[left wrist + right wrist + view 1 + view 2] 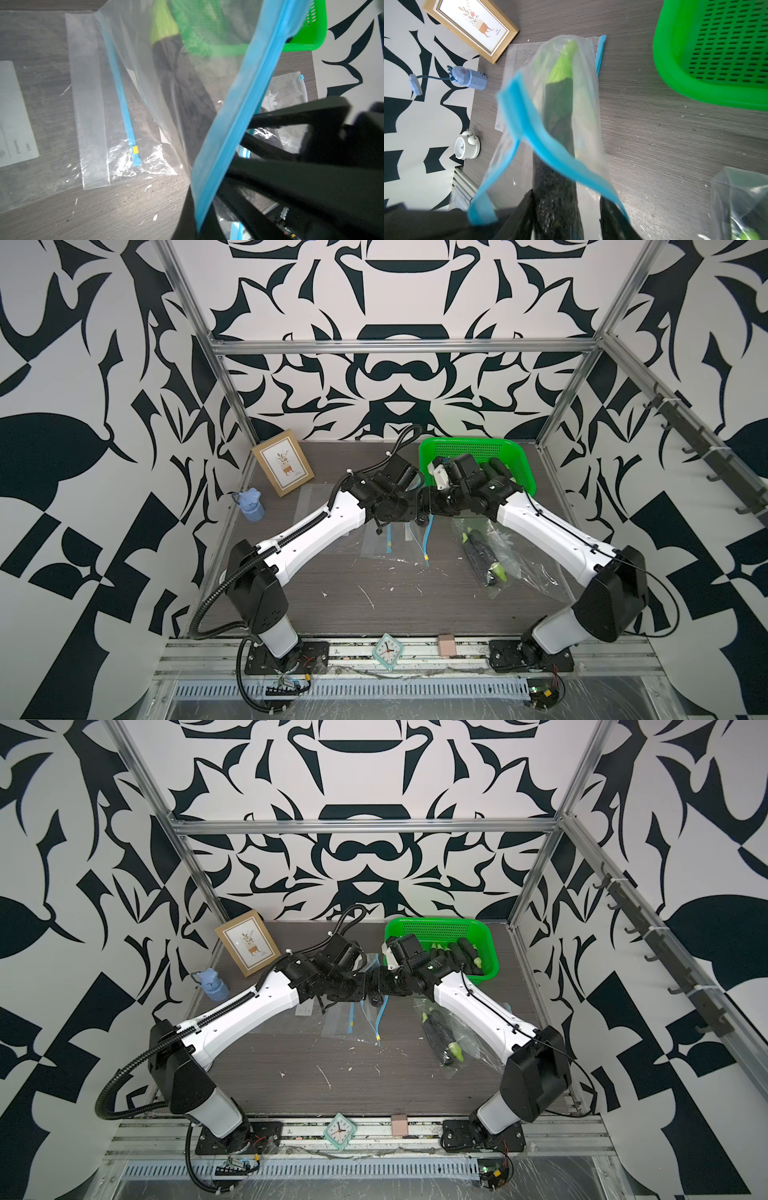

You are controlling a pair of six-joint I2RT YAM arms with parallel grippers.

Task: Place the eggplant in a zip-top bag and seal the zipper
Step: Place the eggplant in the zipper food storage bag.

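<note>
A dark eggplant point(560, 116) with a light green cap hangs inside a clear zip-top bag point(587, 99), cap end down toward the table. The bag's blue zipper strip point(542, 143) stands open and bowed around it. My right gripper point(566, 207) is open; the eggplant's top end sits between its fingers, with a gap on one side. In the left wrist view my left gripper point(199, 224) is shut on the blue zipper strip point(239, 108), with the eggplant point(182, 87) seen through the plastic. In both top views the two grippers meet at mid-table point(424, 508).
A green basket point(465, 442) at the back right holds several eggplants point(461, 957). A filled bag point(486, 556) lies under the right arm. Flat spare bags point(93, 104) lie below the left gripper. A picture frame point(282, 462), blue toy point(251, 506) and clock point(387, 649) line the edges.
</note>
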